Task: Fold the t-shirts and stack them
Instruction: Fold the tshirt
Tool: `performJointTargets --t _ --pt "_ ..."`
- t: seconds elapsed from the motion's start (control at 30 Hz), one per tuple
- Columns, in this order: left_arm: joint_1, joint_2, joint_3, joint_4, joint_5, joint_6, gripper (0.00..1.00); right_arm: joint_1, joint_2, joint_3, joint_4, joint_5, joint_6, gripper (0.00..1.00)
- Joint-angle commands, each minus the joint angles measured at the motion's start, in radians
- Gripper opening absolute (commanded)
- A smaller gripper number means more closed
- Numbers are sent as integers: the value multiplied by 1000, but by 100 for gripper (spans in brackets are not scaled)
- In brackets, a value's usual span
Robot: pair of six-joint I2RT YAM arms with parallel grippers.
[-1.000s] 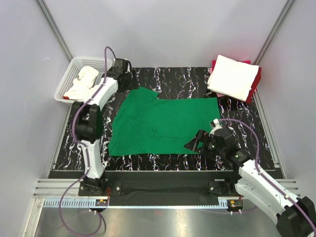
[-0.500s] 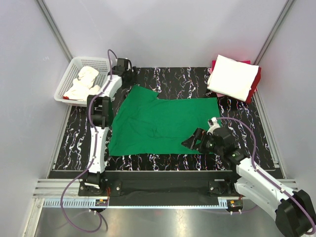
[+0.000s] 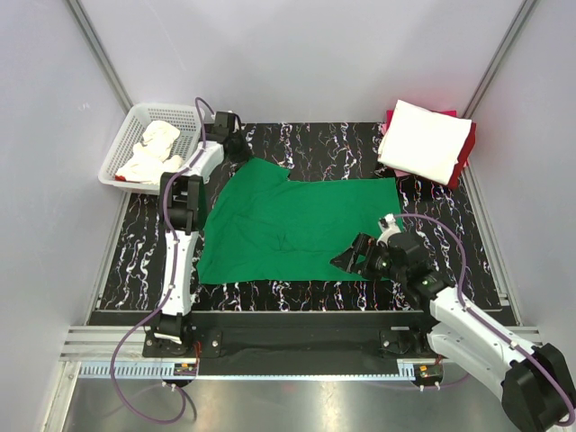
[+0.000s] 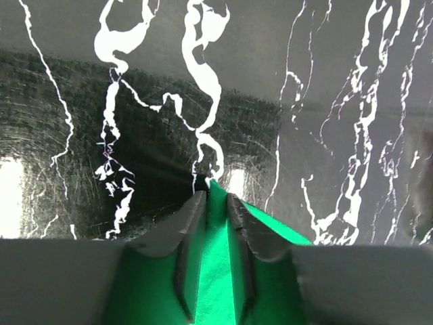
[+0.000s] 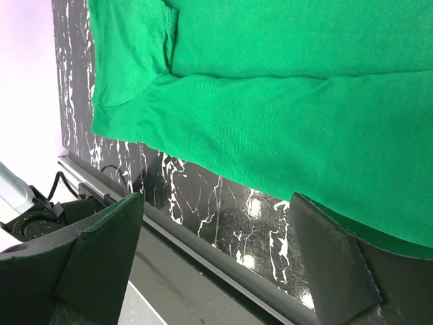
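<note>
The left arm reaches far across the black, white-veined counter (image 3: 324, 139); the left fingers (image 3: 236, 148) are nearly closed and pinch the far left corner of the bright green soft-fabric t-shirt (image 3: 297, 220), which lies partly folded in the middle. The right fingers (image 3: 351, 255) are spread wide and hold nothing, at the shirt's near right edge. A white plastic mesh basket (image 3: 121, 139) stands far left, and folded white and red t-shirts (image 3: 423, 135) lie far right.

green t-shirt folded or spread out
Partly folded: the green t-shirt lies flat on the table, with its near side laid over the rest.
</note>
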Motion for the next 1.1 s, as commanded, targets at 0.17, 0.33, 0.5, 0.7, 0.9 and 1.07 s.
performJointTargets --t 0.17,0.33,0.5,0.7,0.9,1.07 --pt "-4 -29 -4 -88 21 26 0 6 47 14 49 5 2 98" --pt "-4 -231 -154 -125 -5 46 0 -51 125 215 -160 167 -52 100" --pt "-6 -402 -277 -220 -83 52 0 -309 361 541 -302 94 -159 91" --pt "-16 -473 -325 -352 -62 81 0 -439 689 767 -296 158 -239 64" --pt "-10 -606 -470 -412 -140 78 0 -472 909 959 -326 238 -311 62" --pt "-10 -783 -578 -403 -192 105 0 -479 1000 1056 -359 348 -343 62"
